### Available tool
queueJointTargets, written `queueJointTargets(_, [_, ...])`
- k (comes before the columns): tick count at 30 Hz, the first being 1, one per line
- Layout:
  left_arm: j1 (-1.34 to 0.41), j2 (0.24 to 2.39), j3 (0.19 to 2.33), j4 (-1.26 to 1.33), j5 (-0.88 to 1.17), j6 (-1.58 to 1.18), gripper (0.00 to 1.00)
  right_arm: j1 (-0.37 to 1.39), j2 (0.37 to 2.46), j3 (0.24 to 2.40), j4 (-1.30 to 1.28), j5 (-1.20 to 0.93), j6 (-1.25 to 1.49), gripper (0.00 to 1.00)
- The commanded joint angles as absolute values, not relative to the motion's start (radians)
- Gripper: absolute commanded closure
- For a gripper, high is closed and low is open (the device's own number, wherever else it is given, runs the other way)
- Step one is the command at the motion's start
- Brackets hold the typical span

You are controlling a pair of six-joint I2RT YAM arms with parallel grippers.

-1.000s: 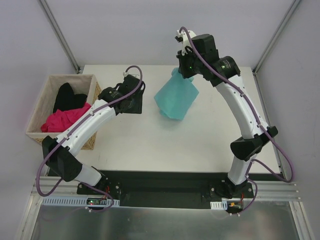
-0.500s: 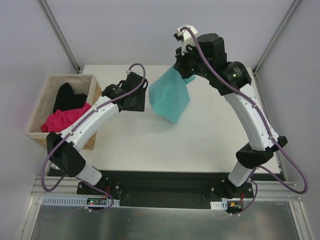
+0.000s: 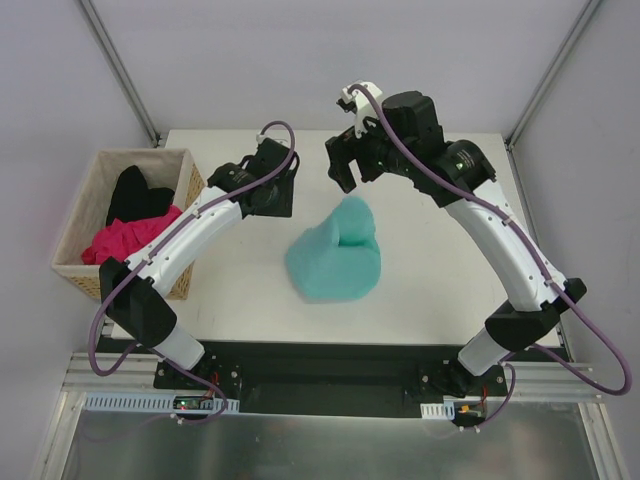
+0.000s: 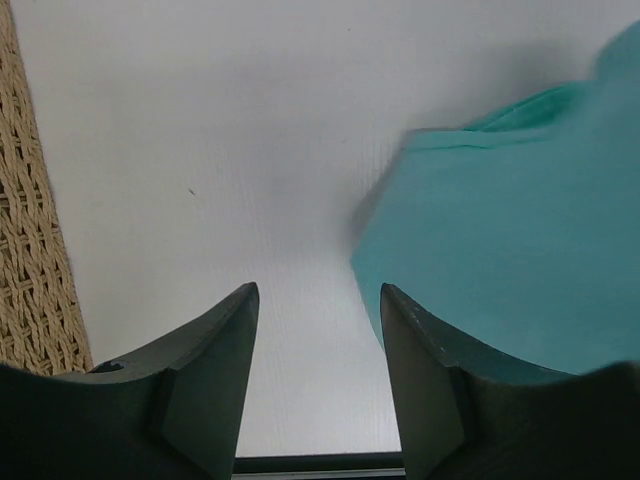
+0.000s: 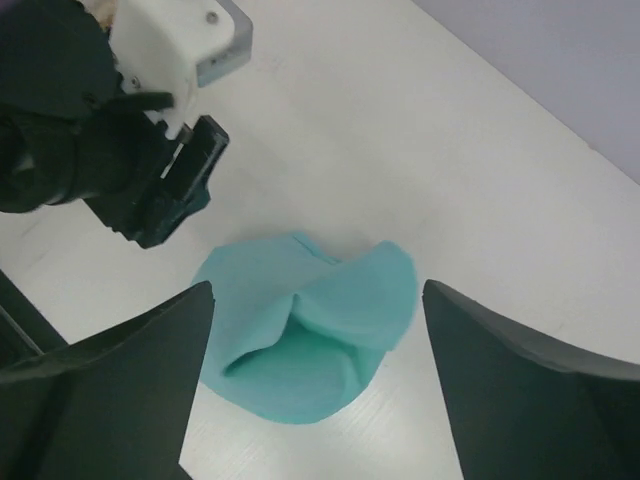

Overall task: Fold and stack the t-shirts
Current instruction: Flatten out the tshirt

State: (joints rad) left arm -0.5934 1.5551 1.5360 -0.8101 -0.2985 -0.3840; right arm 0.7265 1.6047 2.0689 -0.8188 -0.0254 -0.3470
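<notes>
1. The teal t-shirt is found on the table, near its middle, as a loose, rumpled heap with one flap raised over the rest. It is held by neither arm.
2. The right jaws are seen spread wide above the far edge of the heap and nothing is grasped by them. From the right wrist view the shirt is seen well below and between them.
3. The left jaws are likewise parted and empty. They are aimed at the bare table just beside the shirt's left edge and are not touching it.
4. The pink t-shirt and the black t-shirt are left bundled in the wicker basket at the table's left side.
5. The task is judged to be at an early stage. No shirt is laid flat, no neat fold is shown and no stack has been begun, so all three shirts are left to be folded and stacked.
6. Sleeves, collar and hem of the teal shirt cannot be made out, so it cannot be told whether any fold is kept inside the heap.
7. The shirt's edge is blurred in the left wrist view and cut off at the right border.
8. It cannot be told whether more is hidden under the garments in the basket.
</notes>
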Motion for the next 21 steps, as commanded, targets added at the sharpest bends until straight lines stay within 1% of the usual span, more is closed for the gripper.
queueJointTargets(1, [-0.577, 1.54, 1.578, -0.804, -0.324, -0.388, 0.48, 0.73, 1.548, 2.065, -0.769, 0.047, -0.374, 0.06])
queueJointTargets(5, [-0.575, 1.554, 1.585, -0.804, -0.308, -0.387, 0.48, 0.727, 1.554, 2.054, -0.769, 0.122, -0.416, 0.05])
queueJointTargets(7, [-0.577, 1.555, 1.582, -0.804, -0.302, -0.387, 0.48, 0.719, 1.552, 2.04, -0.764, 0.135, -0.416, 0.08])
queueJointTargets(10, [-0.575, 1.551, 1.574, -0.804, -0.304, -0.384, 0.48, 0.706, 1.552, 2.002, -0.756, 0.155, -0.396, 0.15])
queueJointTargets(11, [-0.575, 1.548, 1.571, -0.804, -0.304, -0.383, 0.48, 0.693, 1.555, 1.988, -0.755, 0.149, -0.385, 0.22])
queueJointTargets(13, [-0.574, 1.546, 1.56, -0.804, -0.304, -0.382, 0.49, 0.672, 1.571, 1.97, -0.75, 0.105, -0.327, 0.3])
queueJointTargets(14, [-0.575, 1.545, 1.559, -0.804, -0.304, -0.382, 0.48, 0.648, 1.58, 1.954, -0.75, 0.082, -0.299, 0.38])
queueJointTargets(16, [-0.574, 1.54, 1.555, -0.802, -0.304, -0.38, 0.49, 0.631, 1.612, 1.938, -0.746, 0.043, -0.249, 0.45])
queueJointTargets(18, [-0.574, 1.534, 1.555, -0.805, -0.307, -0.379, 0.48, 0.618, 1.644, 1.898, -0.729, 0.025, -0.23, 0.46])
queueJointTargets(21, [-0.571, 1.522, 1.551, -0.802, -0.314, -0.374, 0.48, 0.614, 1.678, 1.865, -0.712, 0.009, -0.213, 0.36])
